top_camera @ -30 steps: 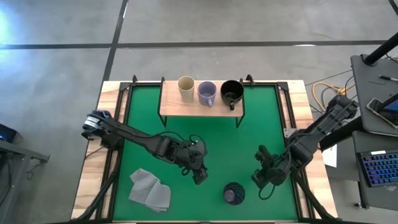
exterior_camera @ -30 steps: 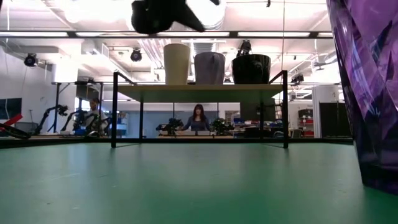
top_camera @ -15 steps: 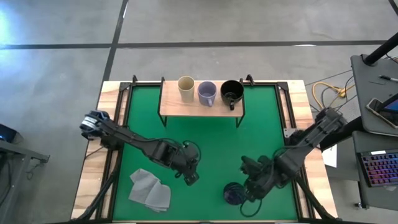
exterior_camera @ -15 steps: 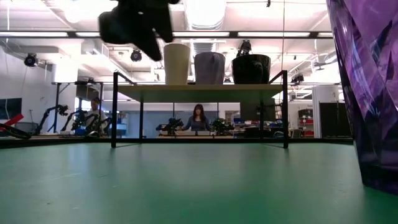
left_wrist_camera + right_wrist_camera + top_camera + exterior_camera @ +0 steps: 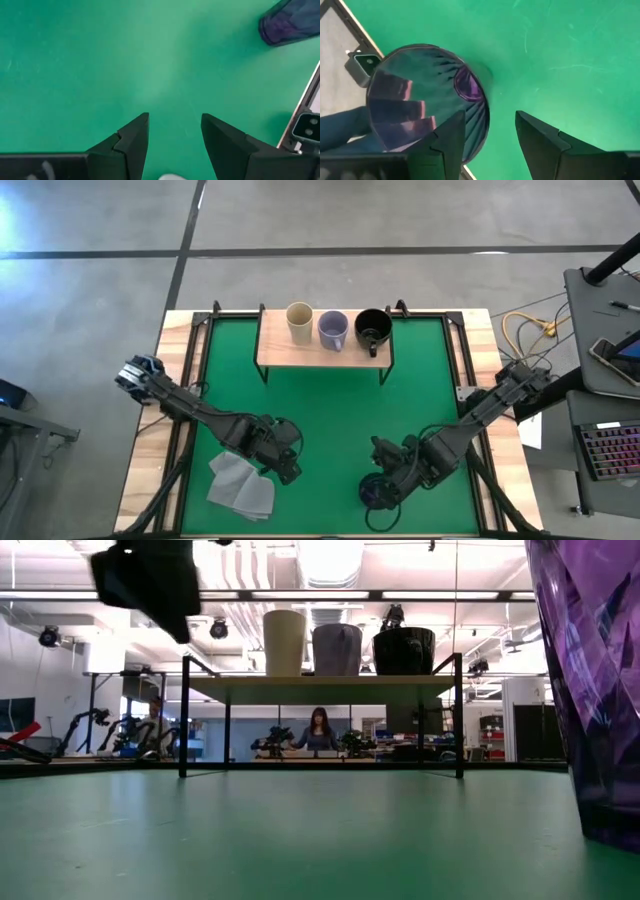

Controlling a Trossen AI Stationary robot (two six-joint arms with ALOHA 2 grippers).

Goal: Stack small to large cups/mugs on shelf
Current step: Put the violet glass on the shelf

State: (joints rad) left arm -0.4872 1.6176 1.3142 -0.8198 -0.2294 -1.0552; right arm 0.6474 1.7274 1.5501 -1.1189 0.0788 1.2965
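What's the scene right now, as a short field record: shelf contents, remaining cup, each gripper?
shelf: holds three vessels in a row
on shelf: cream cup, lavender mug, black mug
not on shelf: purple tumbler, upright on the green mat, near front edge
right gripper: open, right beside the tumbler's rim, not gripping it
left gripper: open, empty, over the mat beside the grey cloth
task state: tumbler not yet placed

A: Light? Bright, even, from ceiling strip lamps (image 5: 330,560); glare there and on floor (image 5: 15,220).
B: Blur? Purple tumbler (image 5: 590,680) too close, soft in low view. Left gripper (image 5: 150,580) just a dark smear. Shadows faint on mat (image 5: 330,420).
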